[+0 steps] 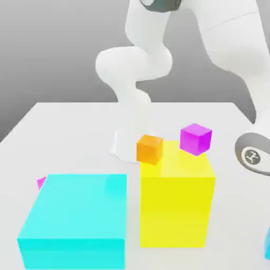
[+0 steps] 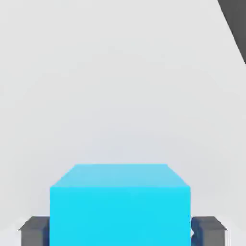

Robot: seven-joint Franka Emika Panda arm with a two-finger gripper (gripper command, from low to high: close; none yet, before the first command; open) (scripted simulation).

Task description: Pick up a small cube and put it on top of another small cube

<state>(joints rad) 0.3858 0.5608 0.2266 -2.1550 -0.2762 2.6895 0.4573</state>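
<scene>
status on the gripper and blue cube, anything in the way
Gripper closed on small blue cube. Cyan block partly hides pink cube in exterior view.
</scene>
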